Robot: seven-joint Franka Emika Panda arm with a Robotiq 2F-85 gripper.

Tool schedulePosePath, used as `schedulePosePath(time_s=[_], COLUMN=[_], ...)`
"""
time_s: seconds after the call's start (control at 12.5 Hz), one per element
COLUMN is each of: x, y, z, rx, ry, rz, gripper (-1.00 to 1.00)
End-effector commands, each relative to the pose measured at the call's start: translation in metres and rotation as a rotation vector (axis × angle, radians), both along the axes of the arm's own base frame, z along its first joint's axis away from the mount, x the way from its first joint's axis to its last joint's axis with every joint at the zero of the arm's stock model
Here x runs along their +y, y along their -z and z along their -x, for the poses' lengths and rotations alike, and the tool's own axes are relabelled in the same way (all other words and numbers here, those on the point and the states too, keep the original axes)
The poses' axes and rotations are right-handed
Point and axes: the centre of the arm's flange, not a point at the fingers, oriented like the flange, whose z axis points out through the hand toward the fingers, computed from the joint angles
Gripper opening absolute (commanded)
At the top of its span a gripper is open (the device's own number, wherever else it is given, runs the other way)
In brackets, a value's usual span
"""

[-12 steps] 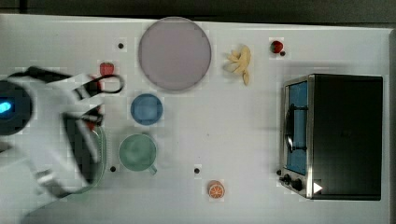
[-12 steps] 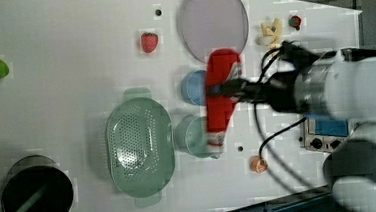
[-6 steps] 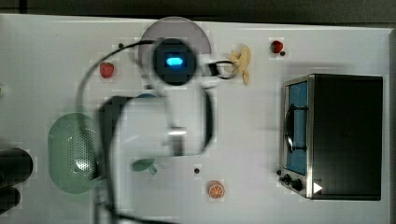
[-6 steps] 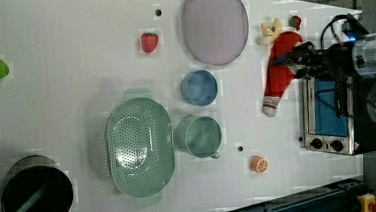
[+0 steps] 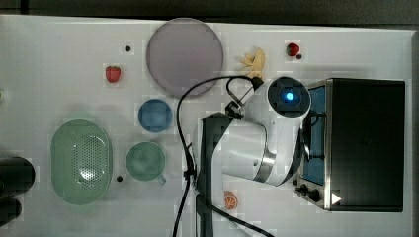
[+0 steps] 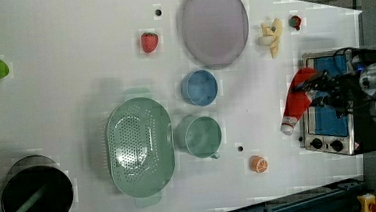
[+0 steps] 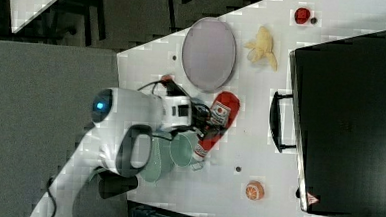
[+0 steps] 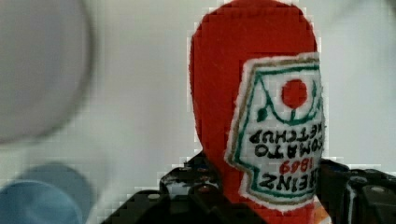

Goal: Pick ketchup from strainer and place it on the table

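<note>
The ketchup (image 6: 298,100), a slim red bottle with a white label and white cap, is held in my gripper (image 6: 319,84), which is shut on its red body. In the left view it hangs over the white table (image 6: 62,54) just beside the toaster oven, cap toward the left view's bottom. The right view shows the ketchup (image 7: 219,121) tilted in my gripper (image 7: 204,120). In the wrist view the ketchup (image 8: 252,93) stands between the dark fingers (image 8: 187,196). The pale green strainer (image 5: 81,162) lies with nothing in it at the top view's left; my arm (image 5: 257,143) covers the bottle at that view's right.
A toaster oven (image 5: 365,143) stands at the top view's right. A grey-lilac plate (image 5: 184,57), blue cup (image 5: 154,115), green cup (image 5: 145,161), strawberry (image 5: 112,74), banana (image 5: 254,60) and orange slice (image 5: 230,200) lie on the table. A black pot (image 6: 37,199) sits by the strainer.
My arm has swung from over the strainer to the top view's right, carrying the ketchup past the cups to just beside the oven. The grip has stayed the same.
</note>
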Motion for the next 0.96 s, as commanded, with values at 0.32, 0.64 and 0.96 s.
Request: schedulePosePath(time_s=[0.32,0.64,0.96], x=[0.059,0.059,0.060], y=[0.072,0.116,0.045], z=[0.016,0.015,-0.012], rx=[-0.070,-0.078,-0.189], ry=[-0.195,-0.211,-0.211], rz=[0.018,0.025,0.049], gripper=[0.23,0.99,1.00])
